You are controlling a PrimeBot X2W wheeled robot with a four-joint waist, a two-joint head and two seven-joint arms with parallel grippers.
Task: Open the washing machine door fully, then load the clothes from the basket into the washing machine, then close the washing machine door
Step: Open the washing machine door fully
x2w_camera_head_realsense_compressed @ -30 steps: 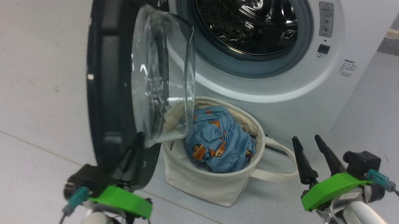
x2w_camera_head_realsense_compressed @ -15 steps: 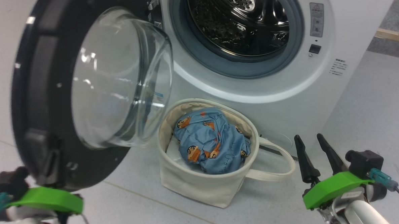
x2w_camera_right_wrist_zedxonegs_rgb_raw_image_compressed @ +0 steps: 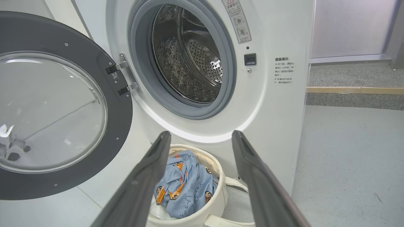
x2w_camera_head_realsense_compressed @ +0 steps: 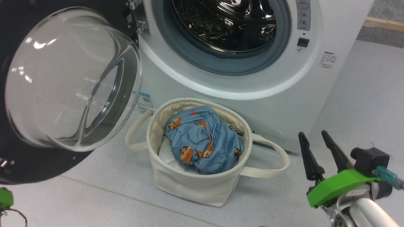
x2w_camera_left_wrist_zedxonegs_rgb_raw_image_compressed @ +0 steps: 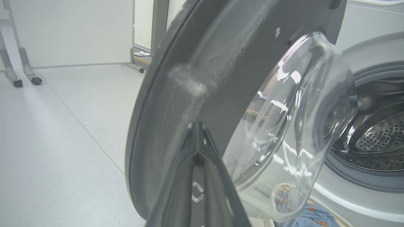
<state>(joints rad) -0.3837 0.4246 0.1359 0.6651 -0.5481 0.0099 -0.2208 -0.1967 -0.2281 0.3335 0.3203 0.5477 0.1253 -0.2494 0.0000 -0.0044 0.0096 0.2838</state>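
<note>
Door [x2w_camera_head_realsense_compressed: 67, 82] is swung wide open, hanging on its hinge left of the washer [x2w_camera_head_realsense_compressed: 255, 90] mouth. Drum [x2w_camera_head_realsense_compressed: 225, 20] exposed. Basket [x2w_camera_head_realsense_compressed: 188, 185] sits on the floor [x2w_camera_head_realsense_compressed: 358, 103] just in front of the washer, below the mouth, handles flopped out to each side. Clothes [x2w_camera_head_realsense_compressed: 203, 140] bunched inside the basket, on top of a white cloth [x2w_camera_head_realsense_compressed: 166, 151]. Left pincer [x2w_camera_left_wrist_zedxonegs_rgb_raw_image_compressed: 197, 126] is clamped shut, gripping nothing, tips over the door's dark inner rim; can't tell if touching. Right pincer [x2w_camera_head_realsense_compressed: 312, 134] is spread wide, empty, hovering right of the basket, not touching, fingers aimed at the washer.
</note>
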